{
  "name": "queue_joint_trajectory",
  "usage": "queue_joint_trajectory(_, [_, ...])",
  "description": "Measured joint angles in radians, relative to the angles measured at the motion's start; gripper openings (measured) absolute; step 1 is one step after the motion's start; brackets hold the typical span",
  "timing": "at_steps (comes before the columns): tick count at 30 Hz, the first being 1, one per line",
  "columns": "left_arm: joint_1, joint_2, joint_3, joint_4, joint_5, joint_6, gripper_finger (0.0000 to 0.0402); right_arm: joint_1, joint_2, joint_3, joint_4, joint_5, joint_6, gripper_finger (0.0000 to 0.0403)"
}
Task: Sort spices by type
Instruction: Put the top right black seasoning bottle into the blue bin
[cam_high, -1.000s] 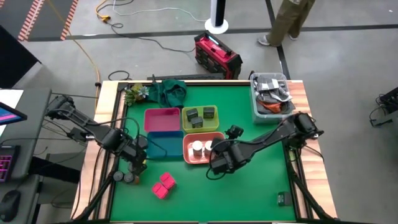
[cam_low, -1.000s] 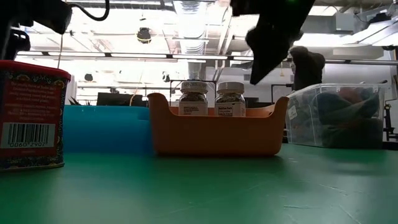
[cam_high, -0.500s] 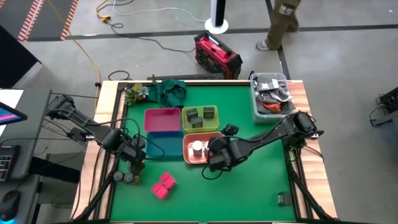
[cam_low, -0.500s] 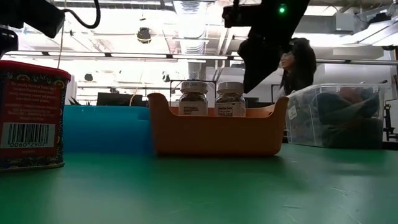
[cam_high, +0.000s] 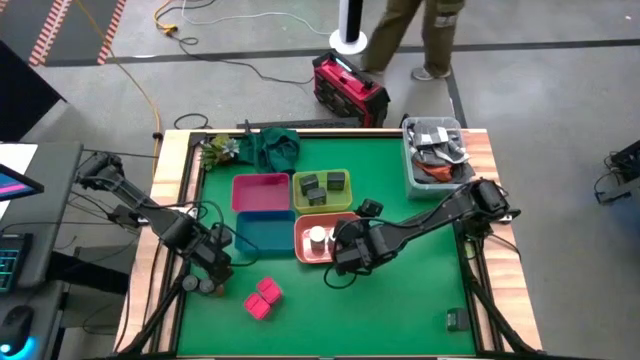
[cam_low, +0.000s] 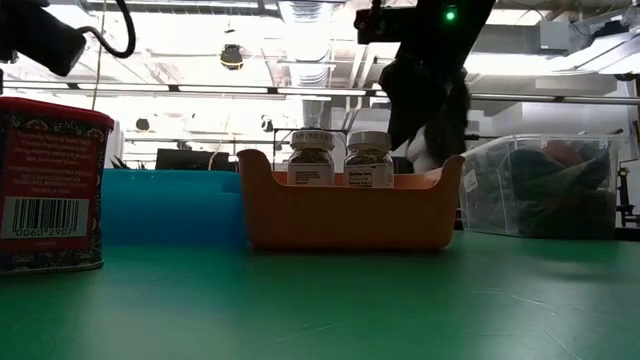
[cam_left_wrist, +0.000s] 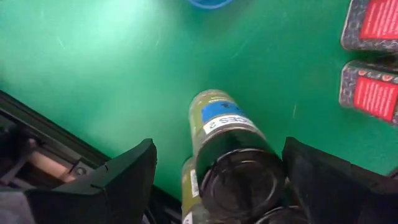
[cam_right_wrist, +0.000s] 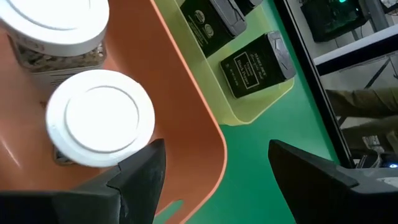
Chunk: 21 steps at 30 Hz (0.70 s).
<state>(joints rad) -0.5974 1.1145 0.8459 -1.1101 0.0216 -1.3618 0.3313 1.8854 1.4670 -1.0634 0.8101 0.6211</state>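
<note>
Two white-topped jars (cam_right_wrist: 99, 118) sit in the orange bin (cam_high: 322, 250), and dark square jars (cam_high: 322, 186) in the yellow bin beside it. Grey round jars (cam_left_wrist: 233, 162) and pink packets (cam_high: 263, 297) wait near the blue bin (cam_high: 262, 235). The left gripper (cam_left_wrist: 214, 180) is spread wide around a grey jar. The right gripper (cam_right_wrist: 214, 171) hangs spread over the orange bin's edge, holding nothing.

You have two white-topped jars (cam_right_wrist: 99, 118) upright in the orange bin, dark square jars (cam_high: 322, 186) in the yellow-green bin, pink packets (cam_high: 262, 297) and grey round jars (cam_left_wrist: 233, 155) loose on the mat.
</note>
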Motion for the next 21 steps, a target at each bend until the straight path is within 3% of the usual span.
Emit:
queue_joint_trajectory(13, [-0.044, 0.0, -0.001, 0.045, 0.008, -0.049, 0.0334, 0.001, 0.0, 0.0, 0.0, 0.0, 0.005, 0.0317])
queue_joint_trajectory(21, [-0.043, 0.0, -0.084, 0.115, 0.03, -0.064, 0.0334, 0.001, 0.0, 0.0, 0.002, 0.0, 0.002, 0.0317])
